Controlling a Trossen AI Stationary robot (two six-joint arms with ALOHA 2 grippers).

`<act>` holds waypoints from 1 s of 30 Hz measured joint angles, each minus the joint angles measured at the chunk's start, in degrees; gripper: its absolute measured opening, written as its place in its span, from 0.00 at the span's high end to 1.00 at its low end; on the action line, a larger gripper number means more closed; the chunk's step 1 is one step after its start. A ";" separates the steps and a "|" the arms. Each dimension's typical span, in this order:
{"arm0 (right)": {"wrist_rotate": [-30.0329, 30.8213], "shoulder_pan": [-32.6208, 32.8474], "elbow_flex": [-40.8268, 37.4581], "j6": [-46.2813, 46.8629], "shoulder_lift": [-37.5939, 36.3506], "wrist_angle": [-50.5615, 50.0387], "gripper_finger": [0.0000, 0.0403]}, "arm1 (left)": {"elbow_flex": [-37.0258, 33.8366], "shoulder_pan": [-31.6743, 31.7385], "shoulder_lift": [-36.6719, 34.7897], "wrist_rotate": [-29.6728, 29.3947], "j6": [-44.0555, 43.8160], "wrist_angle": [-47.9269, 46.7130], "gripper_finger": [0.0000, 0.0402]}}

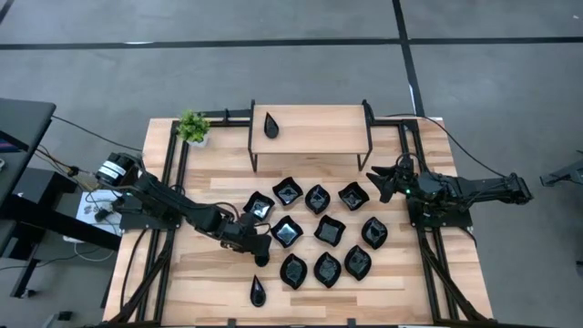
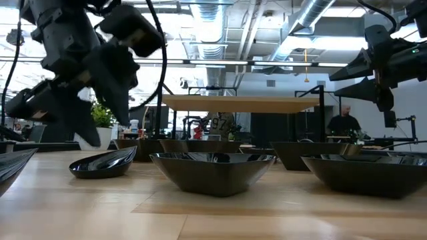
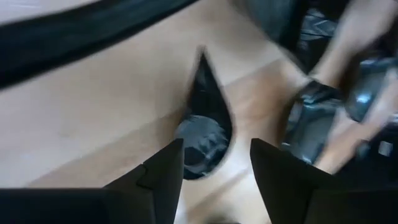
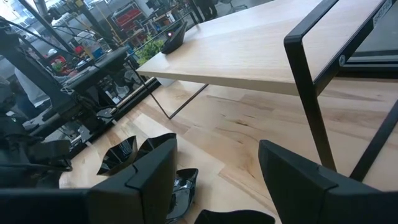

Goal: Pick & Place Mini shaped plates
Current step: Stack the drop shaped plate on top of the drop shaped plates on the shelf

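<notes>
Several glossy black mini shaped plates (image 1: 317,228) sit on their bases in a cluster mid-table. One slim teardrop plate (image 1: 259,292) lies alone near the table's front edge, and another teardrop (image 1: 271,125) rests on the raised wooden shelf. My left gripper (image 1: 260,253) is open and slants down just beyond the front teardrop. In the left wrist view the teardrop's round end (image 3: 200,144) shows between the two spread fingers of that gripper (image 3: 214,180). In the low view the gripper (image 2: 100,120) hangs above that plate (image 2: 103,163). My right gripper (image 1: 381,182) waits open at the right.
The wooden shelf (image 1: 319,118) on black legs spans the far middle. A small green plant (image 1: 192,128) stands at the far left. Black rails (image 1: 173,164) run along both table sides. Bare wood lies left of the front teardrop.
</notes>
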 joint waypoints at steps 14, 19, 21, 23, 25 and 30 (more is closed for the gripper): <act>0.02 0.04 0.00 0.00 -0.01 -0.02 0.45 | 0.00 1.15 3.05 -3.47 2.31 -0.03 0.56; 0.02 0.04 0.00 0.00 0.00 -0.02 0.45 | -0.02 3.73 3.54 -3.69 5.13 -0.03 0.58; 0.02 0.04 0.00 0.00 -0.02 -0.02 0.45 | -0.02 4.33 3.55 -3.47 6.33 -0.05 0.59; 0.02 0.04 0.00 0.00 0.00 -0.03 0.45 | -0.02 4.61 3.55 -2.09 6.60 -0.07 0.61; 0.02 0.04 0.00 0.00 -0.02 -0.02 0.45 | -0.02 4.56 3.57 -0.90 6.63 -0.06 0.63; 0.02 0.04 0.00 0.00 -0.02 -0.02 0.45 | -0.02 4.06 3.57 1.85 6.61 -0.05 0.67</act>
